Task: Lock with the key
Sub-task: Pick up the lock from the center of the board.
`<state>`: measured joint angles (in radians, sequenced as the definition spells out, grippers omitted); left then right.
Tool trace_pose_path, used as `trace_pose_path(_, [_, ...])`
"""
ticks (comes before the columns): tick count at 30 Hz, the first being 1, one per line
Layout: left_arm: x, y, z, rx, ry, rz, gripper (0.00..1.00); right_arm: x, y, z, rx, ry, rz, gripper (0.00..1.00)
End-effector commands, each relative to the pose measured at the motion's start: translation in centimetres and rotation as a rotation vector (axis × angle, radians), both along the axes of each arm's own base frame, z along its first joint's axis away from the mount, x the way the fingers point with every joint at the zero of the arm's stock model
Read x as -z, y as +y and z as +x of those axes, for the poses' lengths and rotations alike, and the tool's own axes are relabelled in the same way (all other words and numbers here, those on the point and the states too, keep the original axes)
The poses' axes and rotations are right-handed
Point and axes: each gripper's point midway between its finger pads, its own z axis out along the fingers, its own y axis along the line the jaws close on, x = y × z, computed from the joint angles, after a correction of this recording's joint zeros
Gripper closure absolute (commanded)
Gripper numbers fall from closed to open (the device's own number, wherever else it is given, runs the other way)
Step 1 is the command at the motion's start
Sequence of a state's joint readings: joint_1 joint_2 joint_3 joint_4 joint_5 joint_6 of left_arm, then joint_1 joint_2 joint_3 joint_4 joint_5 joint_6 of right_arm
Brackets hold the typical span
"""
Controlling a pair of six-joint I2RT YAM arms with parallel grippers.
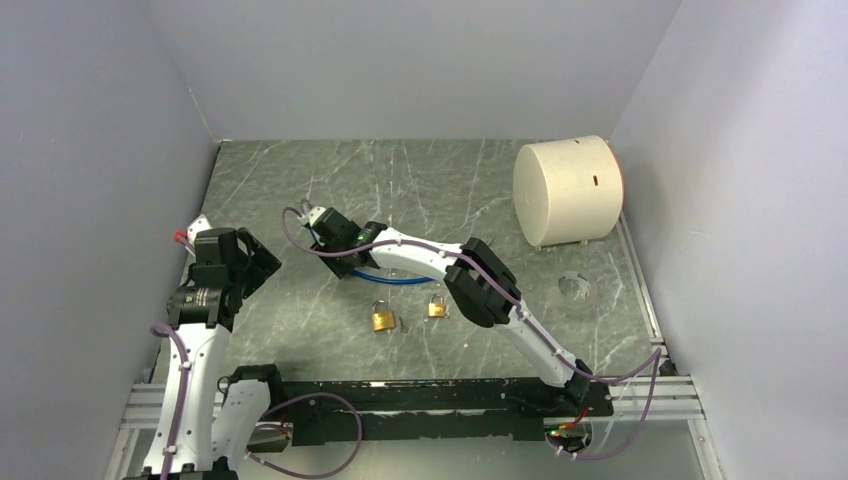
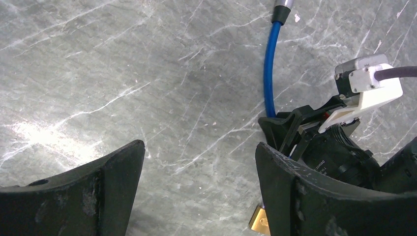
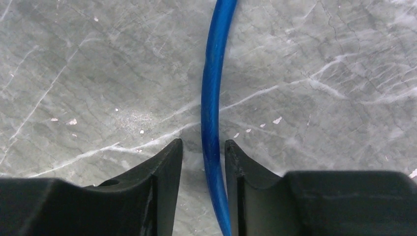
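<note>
Between the fingers [image 3: 162,187] of the right gripper [image 3: 202,143], a blue cable [image 3: 210,98], lying on the grey marbled table [image 3: 74,73] and passing straight through the gap. Fingers narrow here, one on each side of the cable: close against it on the right side, with a thin strip of table showing on the left side. Not pressed together on it, as far as can be seen. Beyond the fingertips, the cable bending gently away over the table.

On the near side of these fingers, toward the arm bases, a brass padlock [image 1: 383,318] and near it a second brass padlock [image 1: 437,308], both on the table, apart from each other and from both grippers. Key too small to make out.

Between the fingers [image 2: 113,182] of the left gripper [image 2: 200,146], only bare table. Stands wide, holds nothing, hovers above the surface. Past its right finger, the wrist of the right arm [image 2: 366,91], black and white, and the same blue cable curving away to a silver end piece. Just beside the lower edge of that right finger, a small brass corner of one padlock [image 2: 258,222].

Far beyond the right gripper's fingers, at the back right, a large white cylinder [image 1: 567,190].
</note>
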<state>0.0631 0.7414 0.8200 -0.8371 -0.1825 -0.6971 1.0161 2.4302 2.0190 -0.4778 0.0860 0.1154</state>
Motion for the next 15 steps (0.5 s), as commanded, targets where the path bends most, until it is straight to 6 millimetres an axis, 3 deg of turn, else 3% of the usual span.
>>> trace_pose_path(1, [-2.0, 0.5, 0.4, -0.031, -0.056, 0.011, 0.13, 1.6, -0.4, 0.5, 0.006, -0.012, -0.044, 0.64])
trace_pose_path(5, [-1.4, 0.3, 0.5, -0.028, -0.05, 0.001, 0.12, 1.7, -0.3, 0.4, 0.021, -0.003, -0.047, 0.76])
trace_pose_path(10, [0.9, -1.9, 1.7, 0.055, -0.038, -0.094, 0.06, -2.0, 1.2, 0.7, 0.006, -0.02, 0.027, 0.99])
trace_pose_path(15, [3.3, -3.0, 2.8, 0.061, 0.018, -0.186, 0.06, -5.4, 1.9, 1.4, -0.035, -0.091, 0.081, 1.0])
